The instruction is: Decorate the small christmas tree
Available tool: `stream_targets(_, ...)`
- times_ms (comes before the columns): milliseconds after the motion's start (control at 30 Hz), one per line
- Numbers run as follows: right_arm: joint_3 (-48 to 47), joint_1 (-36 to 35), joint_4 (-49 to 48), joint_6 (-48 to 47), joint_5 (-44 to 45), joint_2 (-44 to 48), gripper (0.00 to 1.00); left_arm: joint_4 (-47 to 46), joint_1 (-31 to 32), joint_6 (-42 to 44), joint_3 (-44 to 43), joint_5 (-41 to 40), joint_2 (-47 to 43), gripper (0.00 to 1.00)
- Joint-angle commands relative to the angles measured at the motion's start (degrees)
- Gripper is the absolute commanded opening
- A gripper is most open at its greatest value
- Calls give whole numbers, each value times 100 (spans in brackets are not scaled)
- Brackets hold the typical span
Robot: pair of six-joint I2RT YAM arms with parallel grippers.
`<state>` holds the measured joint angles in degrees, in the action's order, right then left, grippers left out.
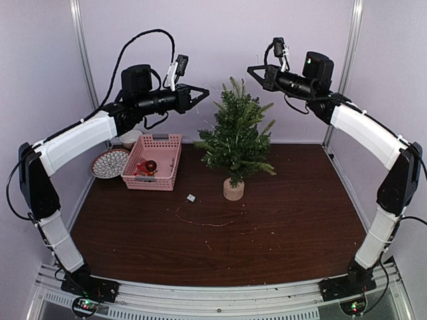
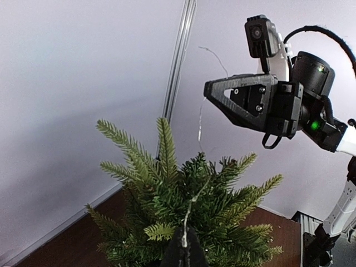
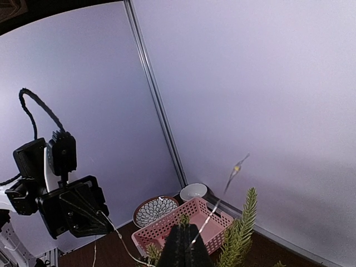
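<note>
Overhead, both arms are reaching up and inward. The left gripper and right gripper are facing each other above the small christmas tree, each pinching tight on a thin wire light string. The tree is standing mid-frame on the dark wooden table, with pale walls behind. A pink basket, patterned plate and white bowl are sitting left of it.

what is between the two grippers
A thin wire strung from left gripper to right gripper, above the small christmas tree; seen in the left wrist view.
</note>
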<state>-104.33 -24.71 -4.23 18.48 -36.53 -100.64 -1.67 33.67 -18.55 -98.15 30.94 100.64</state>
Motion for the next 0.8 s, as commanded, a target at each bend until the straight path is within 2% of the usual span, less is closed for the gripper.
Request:
stream_targets(0, -163, 40, -132, -19, -152, 15, 0, -516, -109, -60, 8, -19, -208, 0)
stream_targets(167, -91, 100, -386, 115, -366, 23, 0, -964, -274, -409, 178, 173, -207, 0)
stream_targets(467, -190, 238, -5, 4, -73, -266, 0, -595, -308, -485, -110, 234, 238, 0)
stream_targets(767, 324, 239, -10, -148, -43, -285, 0, -455, -311, -405, 96, 275, 427, 0)
